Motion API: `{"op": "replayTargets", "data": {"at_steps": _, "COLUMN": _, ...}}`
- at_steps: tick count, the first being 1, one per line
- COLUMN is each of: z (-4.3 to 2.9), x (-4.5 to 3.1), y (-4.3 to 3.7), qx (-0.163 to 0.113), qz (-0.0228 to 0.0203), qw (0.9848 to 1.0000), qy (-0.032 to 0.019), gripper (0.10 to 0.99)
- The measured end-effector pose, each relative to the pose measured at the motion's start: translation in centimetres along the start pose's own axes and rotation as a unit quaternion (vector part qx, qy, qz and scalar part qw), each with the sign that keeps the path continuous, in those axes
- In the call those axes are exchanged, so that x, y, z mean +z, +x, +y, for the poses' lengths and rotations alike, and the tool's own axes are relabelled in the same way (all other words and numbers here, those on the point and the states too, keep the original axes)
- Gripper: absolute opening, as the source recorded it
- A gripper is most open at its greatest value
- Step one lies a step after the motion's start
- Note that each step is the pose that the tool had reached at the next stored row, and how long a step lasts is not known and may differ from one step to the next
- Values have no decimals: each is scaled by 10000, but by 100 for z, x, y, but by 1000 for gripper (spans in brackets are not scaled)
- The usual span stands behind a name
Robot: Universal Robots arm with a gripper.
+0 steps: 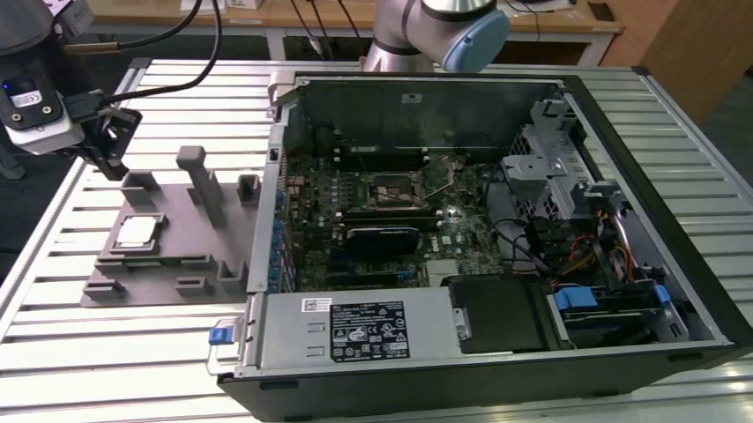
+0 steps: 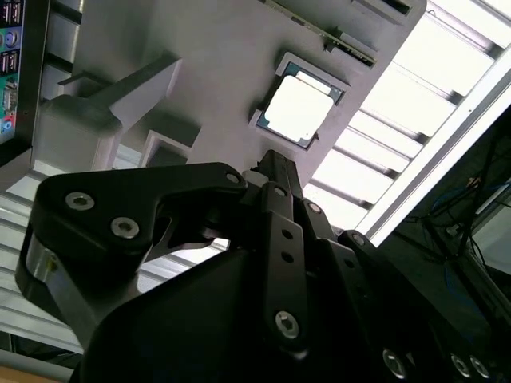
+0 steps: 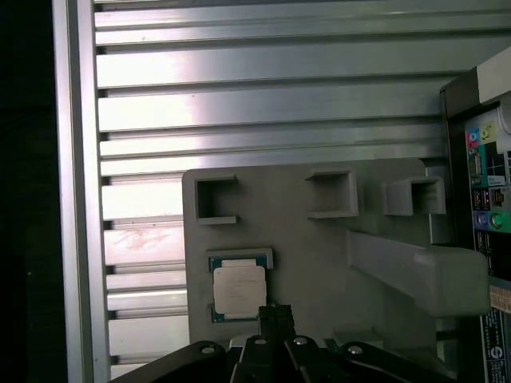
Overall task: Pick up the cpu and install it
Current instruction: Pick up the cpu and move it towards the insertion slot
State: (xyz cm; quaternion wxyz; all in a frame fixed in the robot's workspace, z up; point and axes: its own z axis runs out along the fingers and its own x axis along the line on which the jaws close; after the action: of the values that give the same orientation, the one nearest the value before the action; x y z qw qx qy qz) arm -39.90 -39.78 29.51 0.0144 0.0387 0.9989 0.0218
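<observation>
No text can be read. A white printed label [image 1: 367,330] stands on the power supply [image 1: 288,342], its characters illegible.

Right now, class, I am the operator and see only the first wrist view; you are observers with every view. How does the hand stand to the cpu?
Observer: In the exterior view the hand hangs above the grey fixture plate, apart from the cpu, which lies on that plate.
Operator: Where would the cpu go?
Observer: The computer case lies open, to the exterior view's right of the plate. The cpu socket sits near the middle of its motherboard.
Operator: Anything close to that socket?
Observer: Long, narrow black memory slots run on the board right beside it, on the side nearer the exterior camera.
</observation>
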Motion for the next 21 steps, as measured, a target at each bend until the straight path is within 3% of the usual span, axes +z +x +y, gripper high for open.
{"op": "replayTargets", "data": {"at_steps": 8, "z": -1, "x": -3, "y": 11, "qx": 0, "qz": 1, "qw": 10000, "qy": 1, "gripper": 106}}
{"op": "replayTargets", "data": {"at_steps": 21, "z": -15, "x": 42, "y": 172, "qx": 0, "qz": 0, "qw": 10000, "qy": 0, "gripper": 106}}
